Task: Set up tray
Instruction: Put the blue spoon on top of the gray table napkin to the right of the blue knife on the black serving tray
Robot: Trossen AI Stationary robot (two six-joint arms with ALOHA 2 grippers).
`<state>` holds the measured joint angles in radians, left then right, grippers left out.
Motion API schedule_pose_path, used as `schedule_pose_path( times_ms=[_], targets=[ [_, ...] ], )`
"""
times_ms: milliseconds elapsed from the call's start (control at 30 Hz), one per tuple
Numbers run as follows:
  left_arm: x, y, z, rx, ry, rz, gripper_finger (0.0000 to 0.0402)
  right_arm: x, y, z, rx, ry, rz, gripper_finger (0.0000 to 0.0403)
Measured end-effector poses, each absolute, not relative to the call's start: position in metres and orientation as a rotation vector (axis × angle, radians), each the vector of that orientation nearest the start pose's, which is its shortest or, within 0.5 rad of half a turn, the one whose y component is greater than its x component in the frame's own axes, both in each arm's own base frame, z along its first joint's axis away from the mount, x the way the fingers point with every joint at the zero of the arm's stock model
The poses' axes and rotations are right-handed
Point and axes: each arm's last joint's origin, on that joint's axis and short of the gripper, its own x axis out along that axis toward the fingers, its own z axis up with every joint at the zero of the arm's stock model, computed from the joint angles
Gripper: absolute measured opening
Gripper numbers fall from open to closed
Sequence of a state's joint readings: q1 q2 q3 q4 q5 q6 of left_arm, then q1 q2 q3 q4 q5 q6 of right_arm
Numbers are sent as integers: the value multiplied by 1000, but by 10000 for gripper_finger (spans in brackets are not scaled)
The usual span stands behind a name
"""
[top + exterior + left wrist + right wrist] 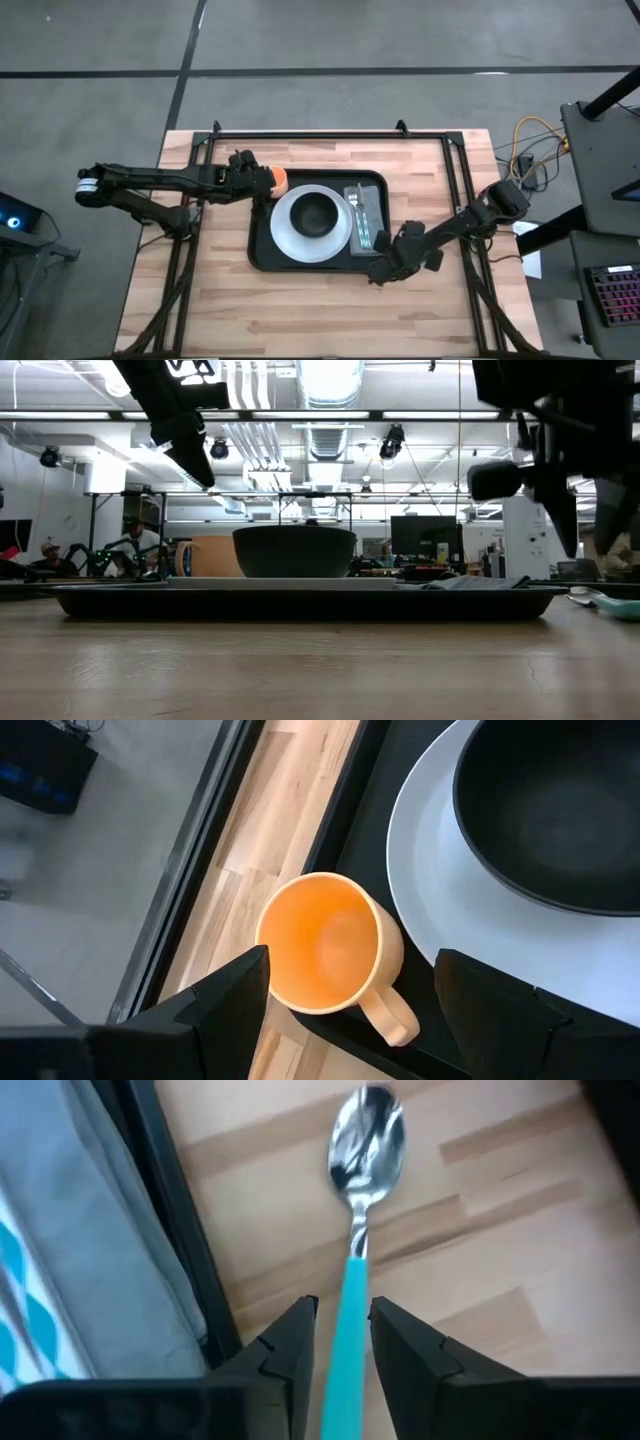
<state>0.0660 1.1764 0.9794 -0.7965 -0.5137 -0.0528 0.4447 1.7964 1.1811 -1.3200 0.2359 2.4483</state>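
One black tray (262,250) is seen lying flat near the middle of the wooden table (200,310), its long sides running across the table. On it one round white plate (285,235) is set, and one dark bowl (317,212) is carried on that plate. One grey napkin (372,205) is laid in the tray's right part, just beside the plate, and at least one piece of cutlery with a teal handle (362,232) is seen lying on it; a firm count cannot be made. One orange mug (330,945) is seen at the tray's rear left corner, upright with its mouth open to the camera and its handle turned toward the front left; it appears to rest on the tray's edge, though that cannot be told for sure.

Two arms are counted. The left pincer (350,995) is held over the mug, with its fingers spread wide, one on each side of the mug and neither touching it. The right pincer (340,1345) is lowered to the table just beside the tray's front right corner. Between its fingers one spoon with a teal handle (350,1295) is framed, lying on the bare wood outside the tray; the fingers are drawn close to the handle on both sides, and whether they grip it cannot be told.

In the low view, people are seen in the room far behind the table.
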Motion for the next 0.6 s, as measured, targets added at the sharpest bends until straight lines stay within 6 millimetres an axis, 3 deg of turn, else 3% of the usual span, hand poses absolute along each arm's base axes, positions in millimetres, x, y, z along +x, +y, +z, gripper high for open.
schedule_pose_path(
  times_ms=[233, 600],
  targets=[
    [219, 29, 280, 178, 975, 556, 262, 250, 109, 155, 1134, 788, -1766, 110],
    [216, 29, 278, 187, 1016, 553, 262, 243, 104, 137, 1168, 795, -1765, 165]
  ],
)
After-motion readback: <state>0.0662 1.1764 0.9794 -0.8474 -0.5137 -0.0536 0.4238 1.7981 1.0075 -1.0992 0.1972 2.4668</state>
